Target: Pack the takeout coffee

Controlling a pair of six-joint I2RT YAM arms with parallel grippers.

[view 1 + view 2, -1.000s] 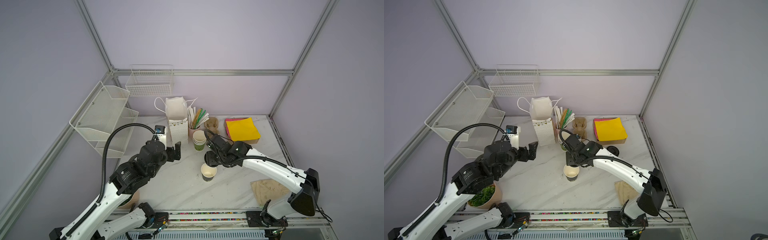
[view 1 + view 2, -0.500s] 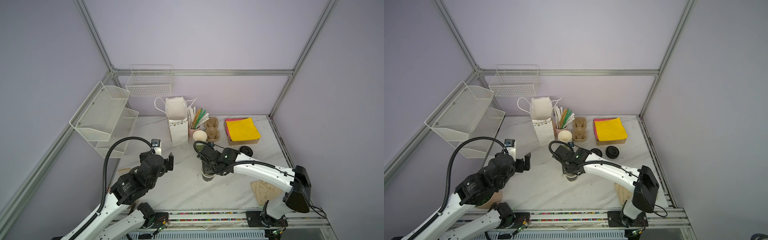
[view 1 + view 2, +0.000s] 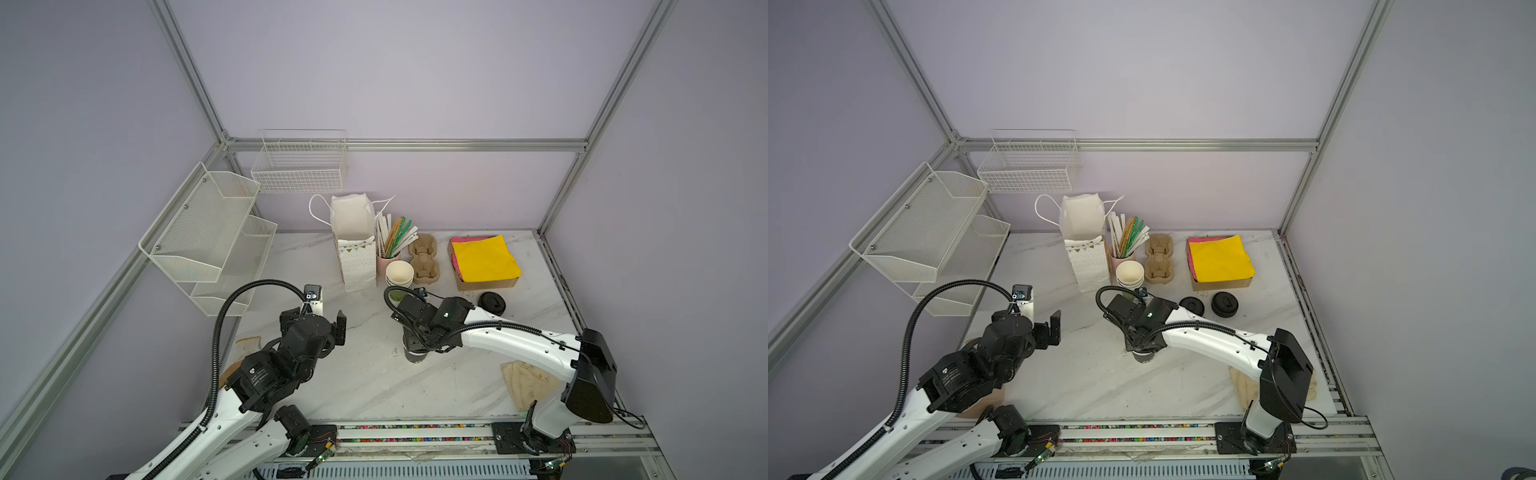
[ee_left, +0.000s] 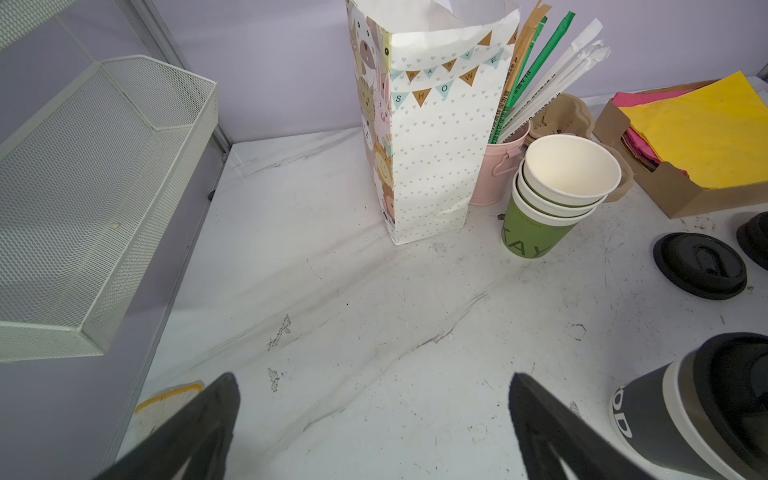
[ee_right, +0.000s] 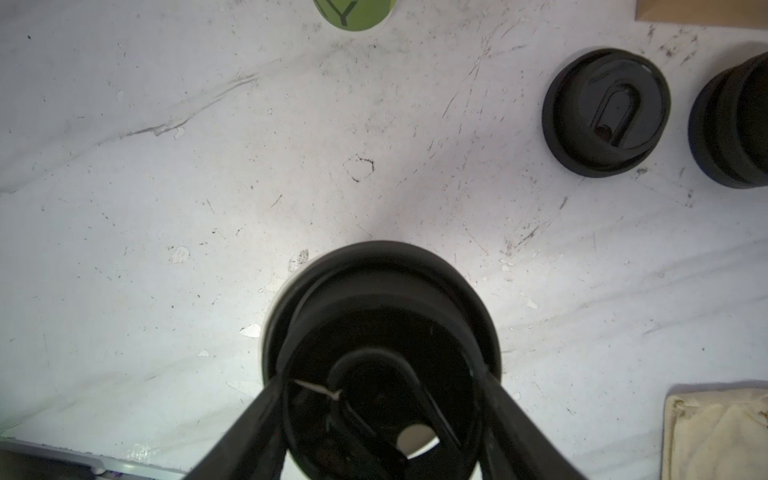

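Marble counter (image 3: 365,386) in a lilac-walled cell: both top views show the takeout cup (image 3: 415,356) (image 3: 1144,357) standing mid-counter under the right arm (image 3: 511,336), well apart from the paper bag (image 3: 357,249); an off-centre push could tip it. Left wrist view: left jaws gape fully, empty, over bare marble. Right wrist view: right jaws, partly open, pinch the black lid (image 5: 374,299) by its sides atop the cup; cream shows at 1 edge, so it may sit crooked and pop off.
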